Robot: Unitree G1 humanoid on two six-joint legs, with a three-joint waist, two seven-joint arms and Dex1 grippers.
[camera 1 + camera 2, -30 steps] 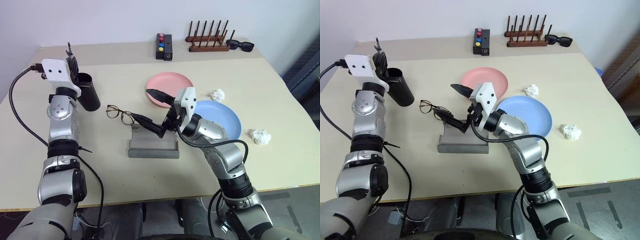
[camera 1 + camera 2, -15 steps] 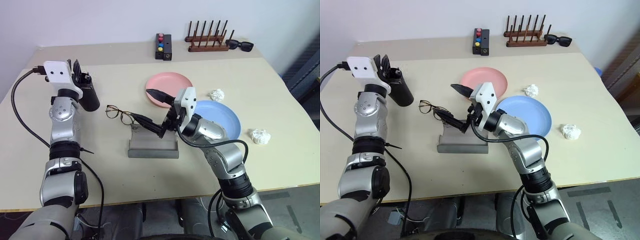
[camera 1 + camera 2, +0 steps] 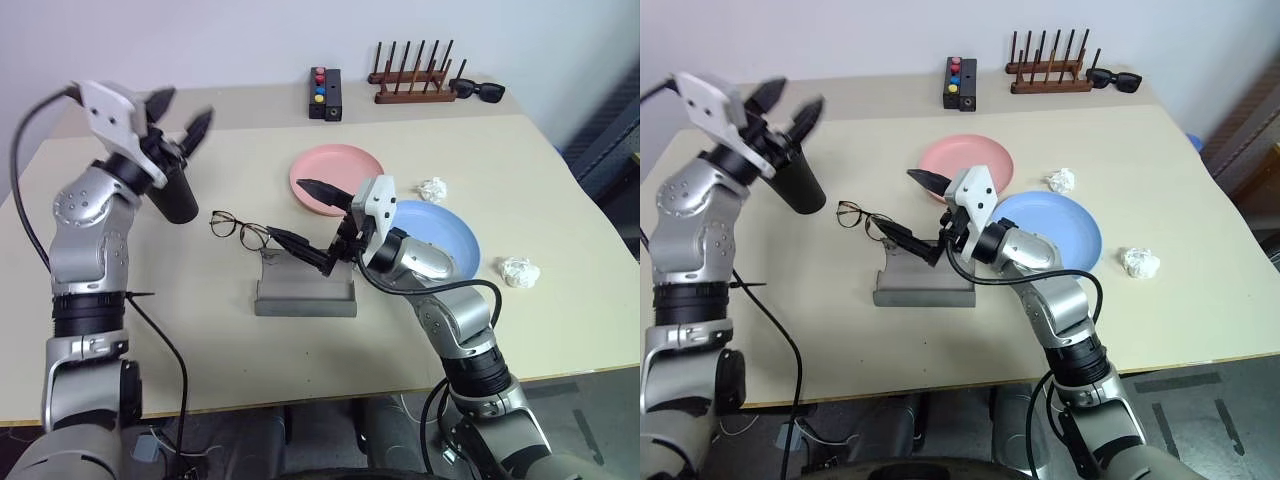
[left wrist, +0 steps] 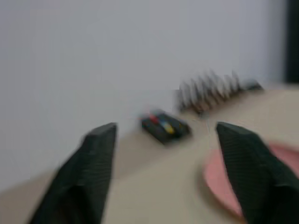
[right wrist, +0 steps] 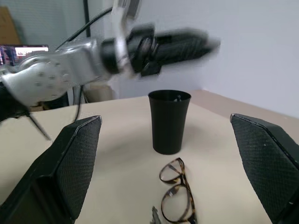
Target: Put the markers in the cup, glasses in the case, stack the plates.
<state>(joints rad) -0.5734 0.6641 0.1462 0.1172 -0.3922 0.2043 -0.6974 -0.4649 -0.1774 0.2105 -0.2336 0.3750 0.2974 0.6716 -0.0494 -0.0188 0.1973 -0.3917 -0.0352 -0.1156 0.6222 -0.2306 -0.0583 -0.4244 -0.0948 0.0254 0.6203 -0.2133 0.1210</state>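
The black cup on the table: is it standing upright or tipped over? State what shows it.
Upright. The cup stands on its narrower base on the table, its open rim facing up, behind the glasses.

1. The tall black plastic cup (image 3: pixel 800 186) stands on the beige worktop (image 3: pixel 200 340) toward its left side, with the left claw (image 3: pixel 786 107) above it.
2. The tortoiseshell-framed glasses (image 3: pixel 239 229) lie right of the cup, just behind the grey felt case (image 3: pixel 304 296).
3. The right claw (image 3: pixel 305 215) hangs over the case's rear edge, beside the glasses.
4. The salmon pink round plate (image 3: pixel 335 177) lies behind the case; the light blue round plate (image 3: pixel 450 240) lies to its right and nearer.
5. Two crumpled white paper balls (image 3: pixel 434 190) (image 3: pixel 522 271) lie near the blue plate: one behind it, one to its right.
6. At the far edge sit a black box with coloured buttons (image 3: pixel 327 93), a wooden peg rack (image 3: pixel 417 84) to its right, and black sunglasses (image 3: pixel 477 90) touching the rack's right end.
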